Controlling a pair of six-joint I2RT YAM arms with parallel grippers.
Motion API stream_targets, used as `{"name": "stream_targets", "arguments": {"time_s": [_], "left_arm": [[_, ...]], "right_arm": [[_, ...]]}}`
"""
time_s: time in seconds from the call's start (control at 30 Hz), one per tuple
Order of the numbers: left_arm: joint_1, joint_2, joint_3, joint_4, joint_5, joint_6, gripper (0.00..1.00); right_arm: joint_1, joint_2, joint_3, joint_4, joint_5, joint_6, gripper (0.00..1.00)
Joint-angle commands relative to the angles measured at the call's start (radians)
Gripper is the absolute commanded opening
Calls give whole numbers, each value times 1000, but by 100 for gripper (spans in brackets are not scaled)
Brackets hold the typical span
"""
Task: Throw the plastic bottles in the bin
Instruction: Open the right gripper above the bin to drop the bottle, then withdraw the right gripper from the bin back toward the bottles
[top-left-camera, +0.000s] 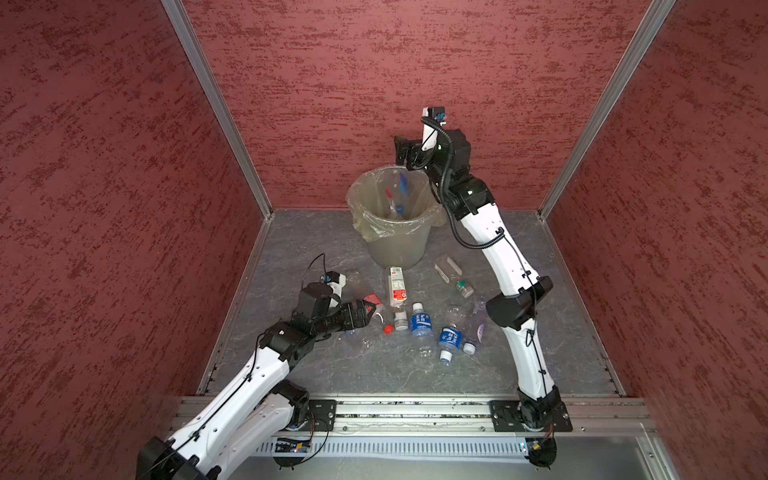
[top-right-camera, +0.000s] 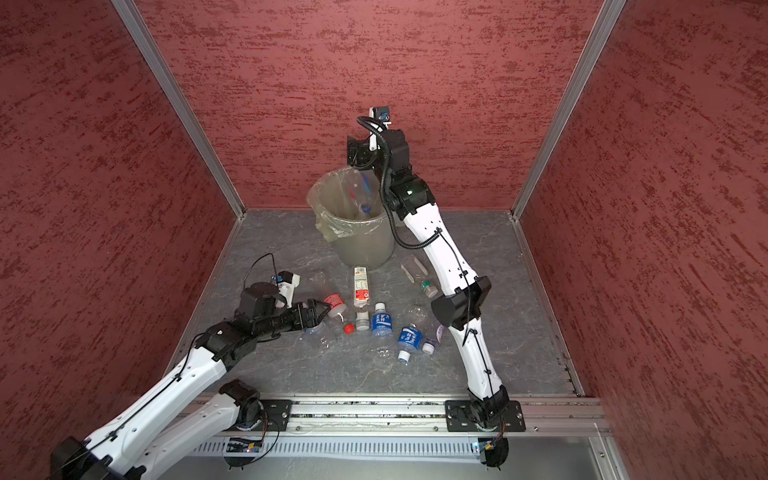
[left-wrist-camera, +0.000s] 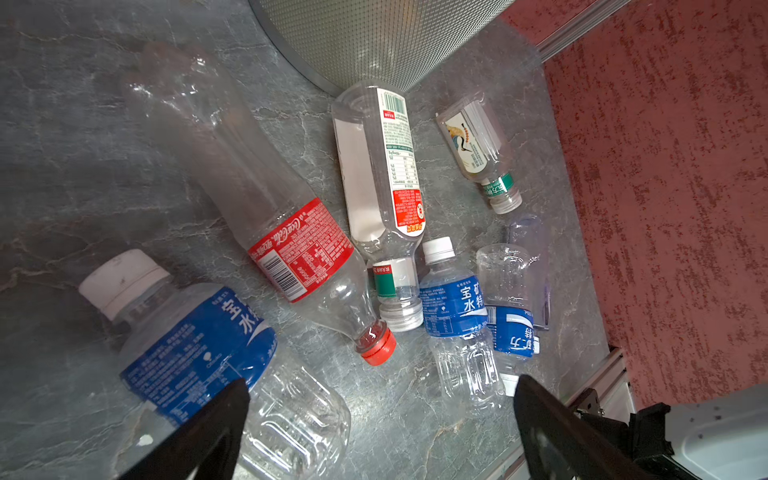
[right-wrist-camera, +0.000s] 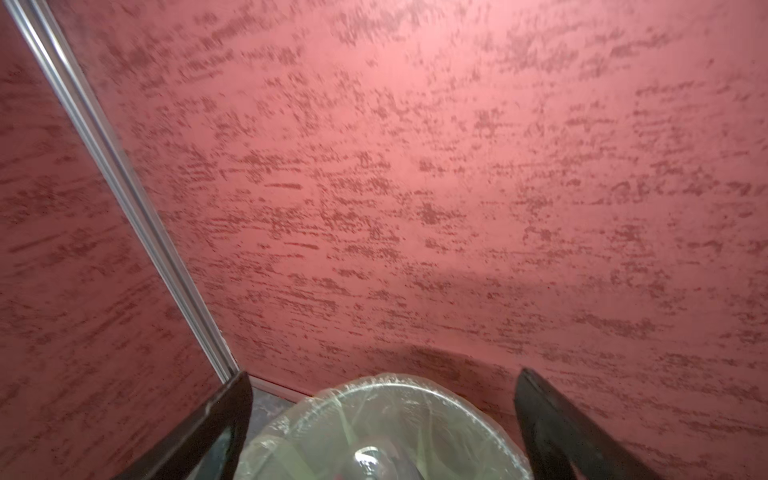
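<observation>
Right fingers (right-wrist-camera: 208, 424) spread wide and empty above the bin (top-left-camera: 395, 249) at the back wall. A blurred bottle (top-left-camera: 401, 185) streaks inside its mouth. Left fingers (left-wrist-camera: 552, 424) wide and empty, low over plastic bottles (left-wrist-camera: 374, 199) scattered on the tabletop (left-wrist-camera: 62, 166) before the bin. Risks: the smooth, round red-label bottle (left-wrist-camera: 299, 249) may squirt or roll from a pinch, and touching neighbours may get dragged along. Hidden: most of the bin's contents and bottles under the left arm. Clear ones blend into the grey stone
</observation>
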Motion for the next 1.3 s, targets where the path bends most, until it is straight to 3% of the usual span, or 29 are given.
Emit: {"name": "stream_targets", "arguments": {"time_s": [0.0,0.1,0.17,0.5,0.77,1.27], "left_arm": [[4,-34,-9,-34,-15,-3,100],[4,-41,-13,-36,-22,-8,99],[4,-28,-8,-50,-40,-14,99],[0,-4,35,-102,-106,-40,99],[-4,-20,34,-94,-104,-51,99],[-9,-9,49,-88,-99,-30,100]], "right_arm": [[6,-93,-17,-82,-32,19,99],[6,-240,-299,76,-45,17,99],[2,-293,-398,110,-37,17,99],[1,-394,-547,108,22,35,99],[1,-436,-581,90,32,35,99],[0,-615,-838,170,30,38,99]]}}
